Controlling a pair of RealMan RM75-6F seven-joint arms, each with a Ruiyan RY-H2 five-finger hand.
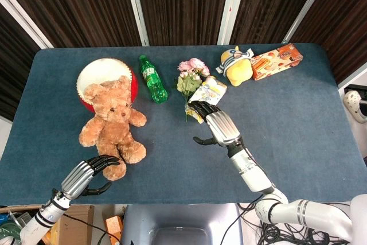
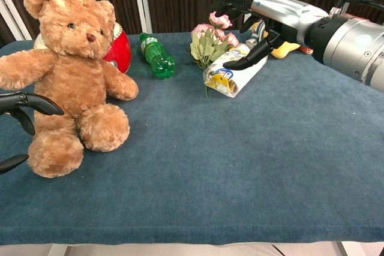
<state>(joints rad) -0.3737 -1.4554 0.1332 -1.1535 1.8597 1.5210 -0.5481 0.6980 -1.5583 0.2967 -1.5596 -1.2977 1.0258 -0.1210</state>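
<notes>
My right hand (image 1: 215, 125) (image 2: 264, 19) hovers with fingers spread just above a printed package beside a small bouquet of pink flowers (image 1: 192, 73) (image 2: 210, 37). Its thumb reaches down close to the package, and it holds nothing. My left hand (image 1: 87, 175) (image 2: 21, 109) is open at the near left, fingers apart, right beside the foot of a brown teddy bear (image 1: 112, 120) (image 2: 72, 70) that sits on the blue table (image 1: 287, 119). I cannot tell whether this hand touches the bear.
Behind the bear stands a red and white drum (image 1: 94, 76) (image 2: 119, 52). A green bottle (image 1: 153, 78) (image 2: 156, 57) lies beside it. A yellow plush toy (image 1: 236, 64) and an orange box (image 1: 276, 61) sit at the far right.
</notes>
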